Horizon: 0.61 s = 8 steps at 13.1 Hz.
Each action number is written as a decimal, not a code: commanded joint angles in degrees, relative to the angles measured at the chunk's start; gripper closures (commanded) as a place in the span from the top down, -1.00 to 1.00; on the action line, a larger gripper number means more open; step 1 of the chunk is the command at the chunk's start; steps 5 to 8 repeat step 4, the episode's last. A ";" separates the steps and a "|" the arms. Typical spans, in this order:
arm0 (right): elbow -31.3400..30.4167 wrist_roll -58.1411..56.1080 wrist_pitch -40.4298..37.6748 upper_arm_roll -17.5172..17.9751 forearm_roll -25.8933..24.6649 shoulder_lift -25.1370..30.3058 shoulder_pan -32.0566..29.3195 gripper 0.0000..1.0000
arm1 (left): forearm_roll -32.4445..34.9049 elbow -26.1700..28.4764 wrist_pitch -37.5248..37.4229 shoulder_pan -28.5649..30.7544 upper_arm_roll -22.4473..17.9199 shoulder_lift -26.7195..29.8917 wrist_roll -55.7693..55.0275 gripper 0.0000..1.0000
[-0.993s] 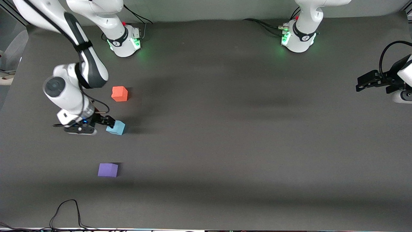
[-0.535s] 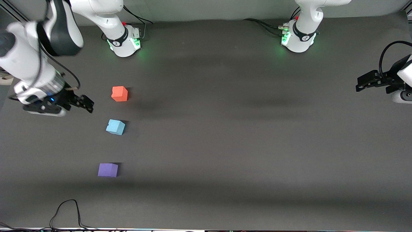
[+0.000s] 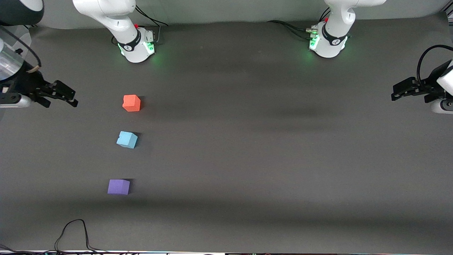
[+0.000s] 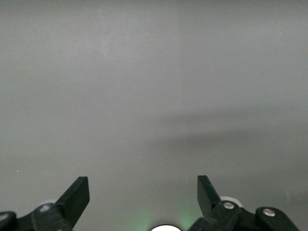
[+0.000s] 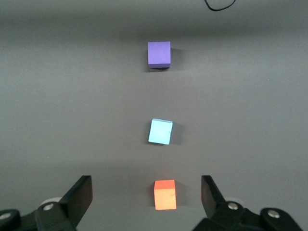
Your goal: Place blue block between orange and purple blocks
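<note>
The light blue block (image 3: pixel 127 139) rests on the dark table between the orange block (image 3: pixel 131 103), farther from the front camera, and the purple block (image 3: pixel 119 186), nearer to it. All three stand roughly in a line toward the right arm's end. The right wrist view shows the same row: orange block (image 5: pixel 165 194), blue block (image 5: pixel 160 131), purple block (image 5: pixel 159 53). My right gripper (image 3: pixel 69 97) is open and empty, raised at the right arm's end of the table, apart from the blocks. My left gripper (image 3: pixel 396 93) is open and empty, waiting at the left arm's end; it also shows in the left wrist view (image 4: pixel 143 192).
A black cable (image 3: pixel 72 233) loops on the table at the edge nearest the front camera, below the purple block. The two arm bases (image 3: pixel 136 42) (image 3: pixel 327 40) stand along the edge farthest from the camera.
My right gripper has let go of the blue block and lifted about straight up. The blue block stays between the other two. The left arm has not moved.
</note>
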State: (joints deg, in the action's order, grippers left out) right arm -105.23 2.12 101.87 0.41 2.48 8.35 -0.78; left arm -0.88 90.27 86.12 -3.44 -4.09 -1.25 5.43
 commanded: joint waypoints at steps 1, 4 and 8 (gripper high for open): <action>2.22 -1.50 -1.24 -0.24 1.39 -2.28 0.34 1.00 | 0.79 -0.18 0.01 -0.78 -0.39 0.28 -0.60 1.00; 2.84 -1.15 -1.24 -0.24 1.30 -2.99 0.86 1.00 | 0.79 -0.18 0.10 -0.78 -0.39 0.37 -0.60 1.00; 2.84 -1.15 -1.24 -0.24 1.30 -2.99 0.86 1.00 | 0.79 -0.18 0.10 -0.78 -0.39 0.37 -0.60 1.00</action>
